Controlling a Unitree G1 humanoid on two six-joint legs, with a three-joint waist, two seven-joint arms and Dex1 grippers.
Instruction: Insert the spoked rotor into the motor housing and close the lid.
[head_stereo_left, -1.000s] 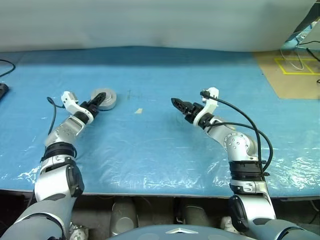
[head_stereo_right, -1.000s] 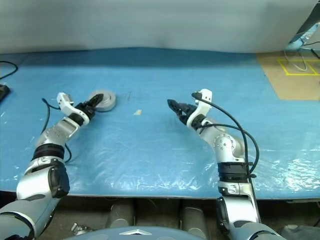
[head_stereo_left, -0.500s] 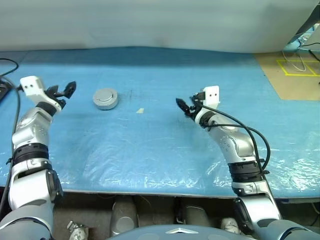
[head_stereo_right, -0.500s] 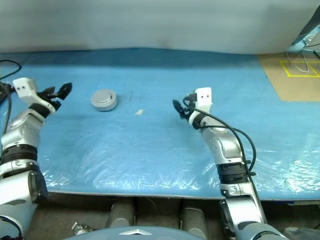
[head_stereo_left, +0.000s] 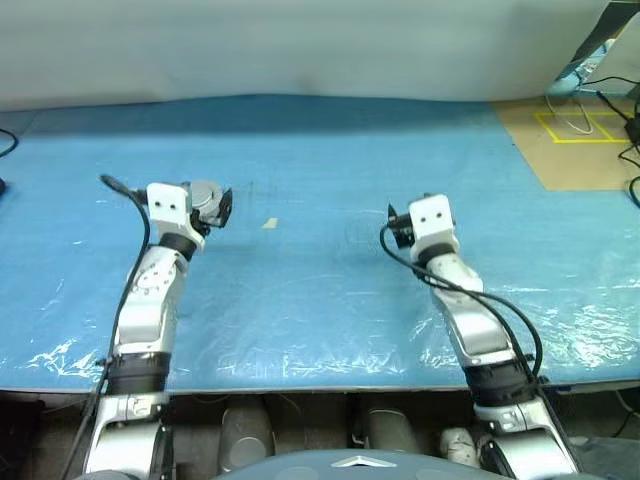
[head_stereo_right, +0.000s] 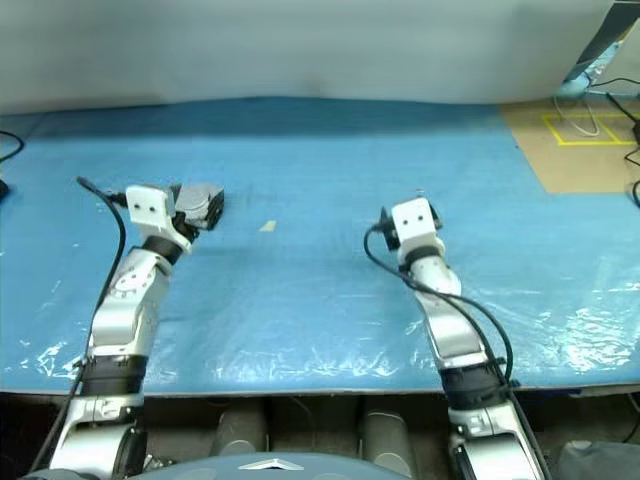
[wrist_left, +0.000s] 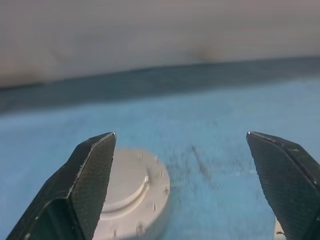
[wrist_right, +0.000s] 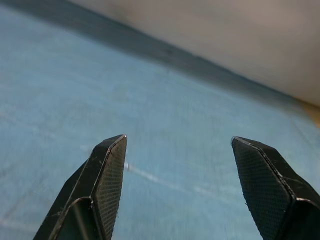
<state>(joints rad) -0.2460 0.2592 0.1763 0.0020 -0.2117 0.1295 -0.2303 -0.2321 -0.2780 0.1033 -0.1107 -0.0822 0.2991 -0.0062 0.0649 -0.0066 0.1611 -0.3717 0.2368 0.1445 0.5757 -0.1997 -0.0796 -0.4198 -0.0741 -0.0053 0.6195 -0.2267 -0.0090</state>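
**Left wrist view: lid is on, claw backed off and wide**

You have the left gripper (wrist_left: 180, 133) lined up just in front of the motor housing (wrist_left: 150, 220), its jaws spread wide and holding nothing. A second ago its fingertips were right at the housing. It then swung out well to the housing's left, and it now sits close in front of it again without touching.

The lid (wrist_left: 127, 177) lies flat on top of the housing, and the spoked rotor is presumably shut underneath.

The right gripper (wrist_right: 178, 137) has pulled further to the right of the housing and rolled upright. It is also open and empty, over the bare blue mat (head_stereo_left: 320, 150).

Judge the task as good as finished. At most, check that the lid is seated evenly.
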